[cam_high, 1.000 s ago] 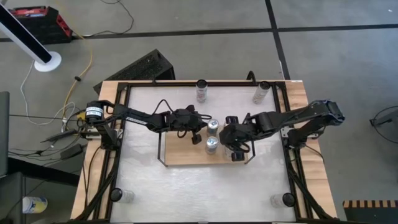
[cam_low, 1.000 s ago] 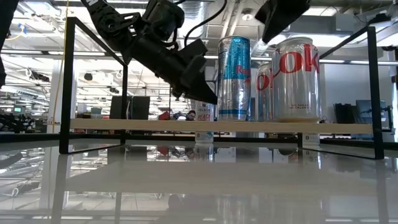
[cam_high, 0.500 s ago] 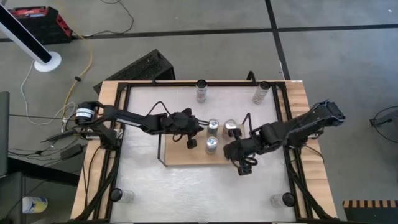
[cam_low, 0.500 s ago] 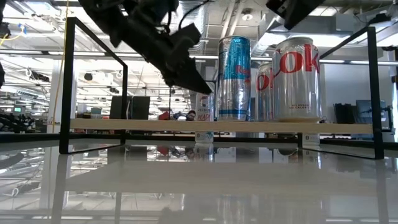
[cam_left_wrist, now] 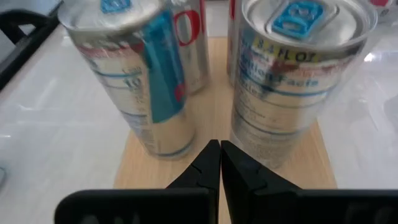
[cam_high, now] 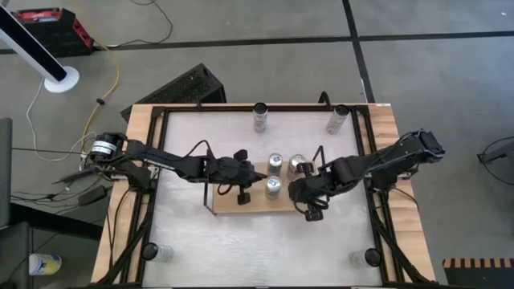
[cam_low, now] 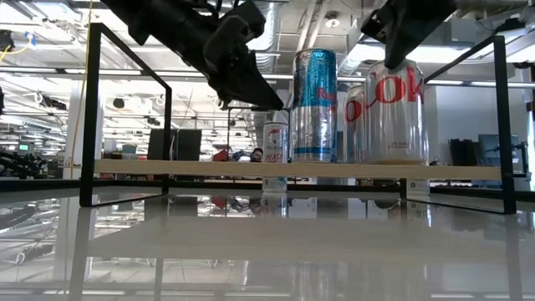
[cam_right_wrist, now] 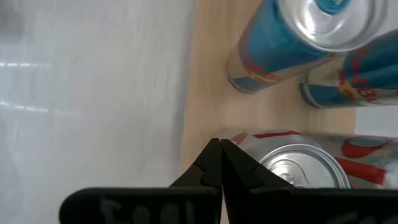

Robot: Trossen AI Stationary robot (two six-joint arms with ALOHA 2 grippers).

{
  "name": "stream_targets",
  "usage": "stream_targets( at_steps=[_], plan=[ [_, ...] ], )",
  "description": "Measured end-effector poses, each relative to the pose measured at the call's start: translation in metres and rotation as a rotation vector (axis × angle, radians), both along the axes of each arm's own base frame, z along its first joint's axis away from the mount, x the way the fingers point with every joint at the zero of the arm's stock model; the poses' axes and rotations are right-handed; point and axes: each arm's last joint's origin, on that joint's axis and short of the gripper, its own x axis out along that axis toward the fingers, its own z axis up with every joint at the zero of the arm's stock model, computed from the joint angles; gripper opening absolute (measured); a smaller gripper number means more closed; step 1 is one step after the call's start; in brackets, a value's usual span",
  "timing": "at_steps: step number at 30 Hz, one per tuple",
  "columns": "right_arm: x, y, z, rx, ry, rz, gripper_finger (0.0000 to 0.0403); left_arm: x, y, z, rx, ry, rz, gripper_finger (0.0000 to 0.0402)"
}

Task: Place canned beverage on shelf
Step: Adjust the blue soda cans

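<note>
Four upright aluminium cans stand on the shelf (cam_high: pixel 241 205), a pale wooden board with thin black wire ends. The right tool (cam_high: pixel 312 210), fingers pressed together and empty, hangs just above the squat red-lettered can (cam_low: pixel 399 104) — its smooth cylinder stands vertical. The left tool (cam_high: pixel 242 195), also closed and empty, faces the slim blue can (cam_left_wrist: pixel 134 74) just ahead.

Bright, even overhead light is seen throughout; ceiling lamps are mirrored as glare across the glossy table (cam_low: pixel 267 251), and the nearest cans (cam_left_wrist: pixel 155 81) are softly blurred in both wrist views.
</note>
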Motion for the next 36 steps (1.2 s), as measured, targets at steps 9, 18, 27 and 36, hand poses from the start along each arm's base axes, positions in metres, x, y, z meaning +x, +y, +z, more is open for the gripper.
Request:
stream_targets(
  at_steps=[9, 18, 27, 36],
  plan=[
    [0.002, -0.004, 0.0, -0.01, -0.006, 0.011, 0.0023, 0.001, 0.002, 0.002, 0.011, -0.025, 0.016, 0.0],
    [-0.003, -0.005, 0.033, -0.018, -0.113, 0.053, 0.0022, 0.003, 0.0, 0.005, -0.015, -0.065, -0.015, 0.0],
    [-0.025, -0.024, 0.061, -0.019, -0.19, 0.002, 0.0022, 0.003, -0.011, 0.006, -0.026, -0.071, -0.057, 0.0],
    [-0.03, -0.047, 0.069, -0.077, -0.228, -0.112, 0.0022, 0.004, -0.015, 0.009, -0.025, -0.107, -0.07, 0.0]
  ],
)
